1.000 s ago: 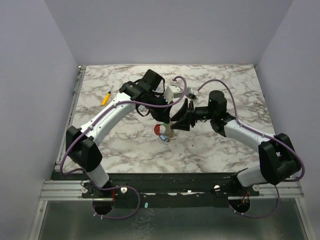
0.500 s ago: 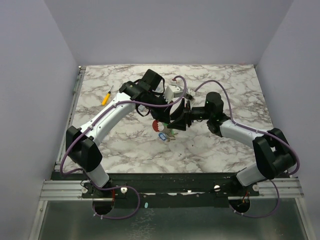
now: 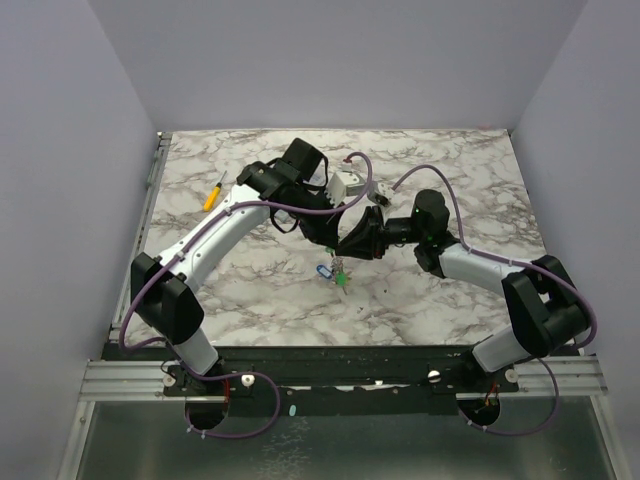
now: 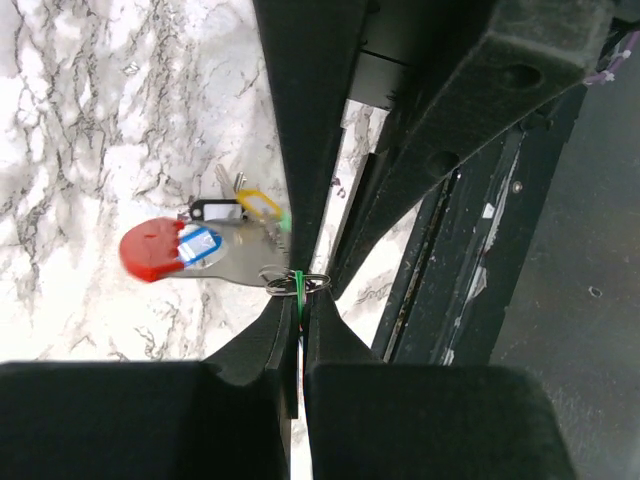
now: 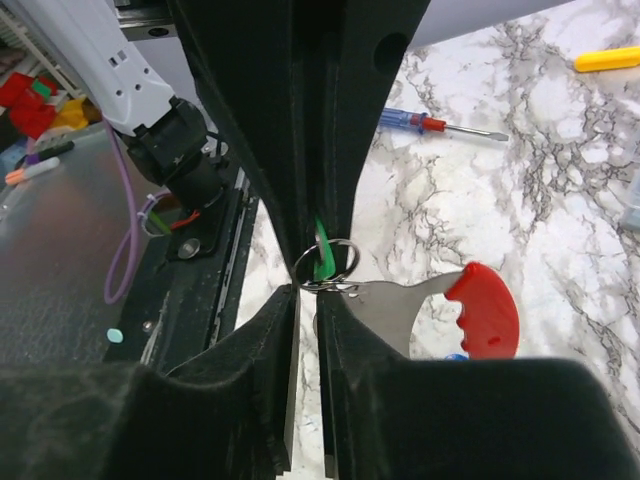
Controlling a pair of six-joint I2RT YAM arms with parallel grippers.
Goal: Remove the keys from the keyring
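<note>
The keyring is a thin silvery loop joined to a metal plate with a red fob; blue, yellow and black tags lie by it. My left gripper is shut on the green key tag at the loop. My right gripper meets it head-on, its jaws nearly closed on the loop, with the green tag and the red fob beside it. In the top view both grippers touch above the table, and blue and green tags dangle below.
A yellow-handled screwdriver lies at the far left of the marble table. A red-and-blue pen-like tool lies beyond the grippers. A clear plastic box sits behind the left wrist. The black front rail is close.
My right gripper has nearly closed its jaws against the left gripper. The bunch has turned, and the red fob no longer shows in the top view.
</note>
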